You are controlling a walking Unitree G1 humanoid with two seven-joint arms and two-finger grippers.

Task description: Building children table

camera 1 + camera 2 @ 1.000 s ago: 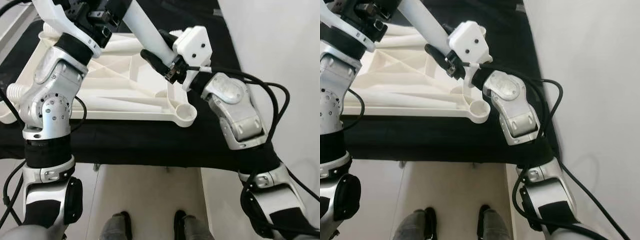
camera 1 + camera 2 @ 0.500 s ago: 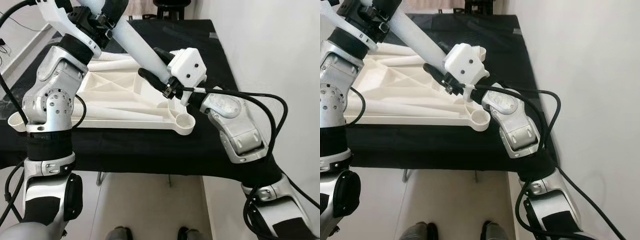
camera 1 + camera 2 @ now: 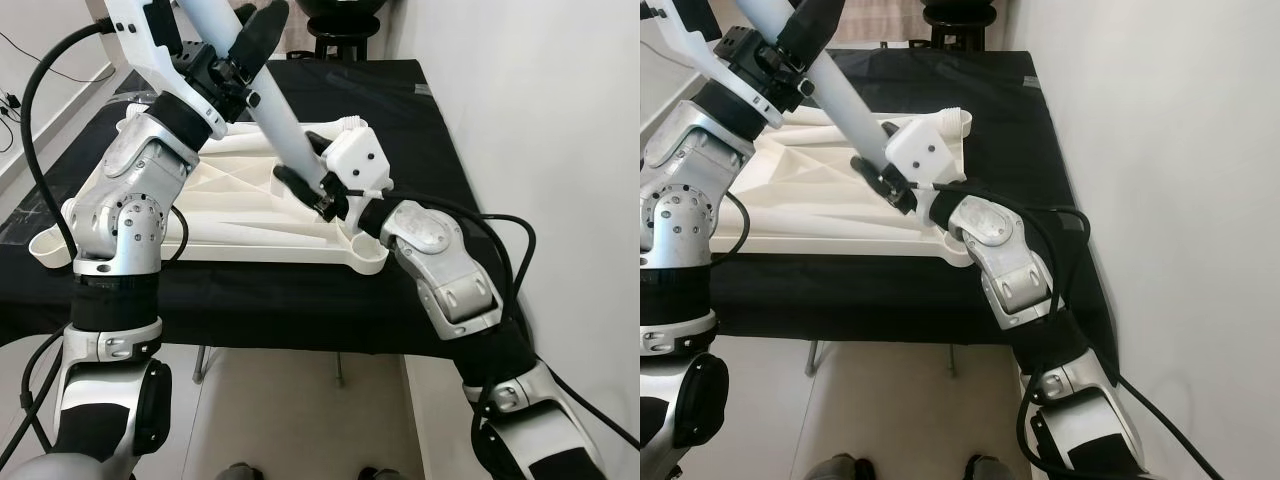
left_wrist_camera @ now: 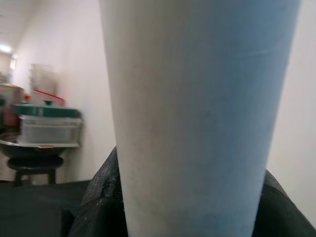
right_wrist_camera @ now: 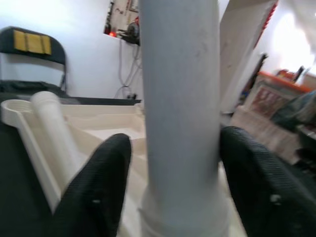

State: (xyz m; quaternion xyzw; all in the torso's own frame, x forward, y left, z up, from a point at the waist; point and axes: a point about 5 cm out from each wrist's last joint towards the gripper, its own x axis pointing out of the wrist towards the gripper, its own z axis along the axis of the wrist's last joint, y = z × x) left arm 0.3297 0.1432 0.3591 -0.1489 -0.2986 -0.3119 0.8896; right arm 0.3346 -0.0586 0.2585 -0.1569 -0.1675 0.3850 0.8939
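Left arm: raised from the shoulder, elbow bent, silver forearm angled up and inward; left gripper [image 3: 245,55] high above the work, jaws clamped on the upper part of a white table leg [image 3: 275,120]. Right arm: reaching forward and across from the right, elbow low near the surface edge, wrist with its white camera housing turned toward the middle; right gripper [image 3: 305,185] lower down on the same leg, jaws closed around its lower part, one black finger [image 5: 101,182] on either side of the tube in the right wrist view. Table leg: a long white tube, tilted, upper end toward the robot's left and away, lower end down at the tabletop. White tabletop [image 3: 240,215]: lying underside up, ribs and diagonal braces showing, round leg sockets at its corners, one socket [image 3: 368,252] at the near right corner just beside the right forearm; a second white leg [image 5: 54,128] lies on it near the far edge. Surface [image 3: 420,130]: a table covered in black cloth, the tabletop resting flat on it and taking up much of its left and middle. Room: plain white wall on the right close to the surface, pale floor below the near edge, a dark stool [image 3: 345,25] beyond the far end, black cables trailing from both arms.
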